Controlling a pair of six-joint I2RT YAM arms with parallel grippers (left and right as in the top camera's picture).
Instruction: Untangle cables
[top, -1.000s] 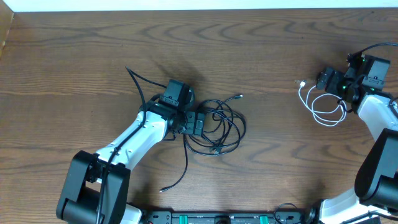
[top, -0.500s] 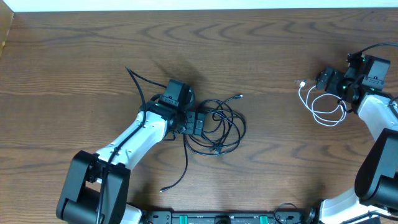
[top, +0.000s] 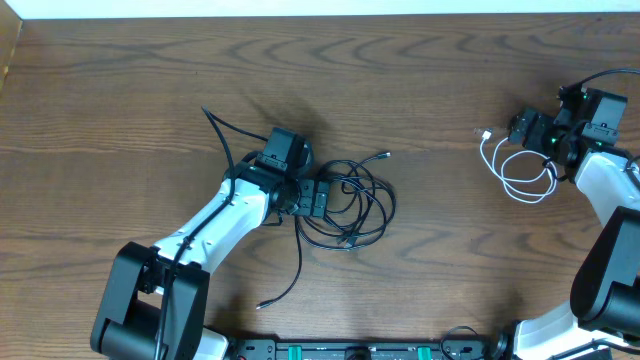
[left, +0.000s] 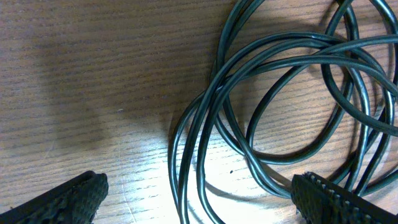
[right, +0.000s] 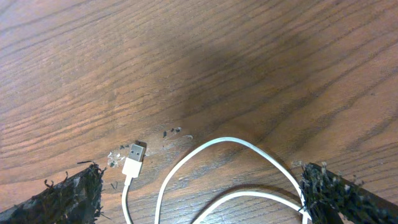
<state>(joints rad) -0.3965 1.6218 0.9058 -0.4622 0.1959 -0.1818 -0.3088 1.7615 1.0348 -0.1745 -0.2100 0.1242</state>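
Two robot arms work over a dark wood-grain surface (top: 420, 80). Left of centre, the left gripper (top: 320, 198) hangs low over a tangle of thin black cables (top: 355, 205). Its jaws are spread wide and clamp nothing, and several loops lie on the wood between the two tips. The loops overlap too closely to count the black cords. One small plug end (top: 385, 155) points toward the right, and one loose tail (top: 262, 303) trails toward the near edge.

Well apart from the tangle, near the right edge, a single white cable (top: 522, 170) lies in loose loops. Its flat USB plug (right: 134, 158) rests on the wood among a few tiny dark specks. The right gripper (top: 516, 130) hovers just over the cable with its jaws also wide apart. In the right wrist view the white loop passes between the two frayed tips without being clamped.
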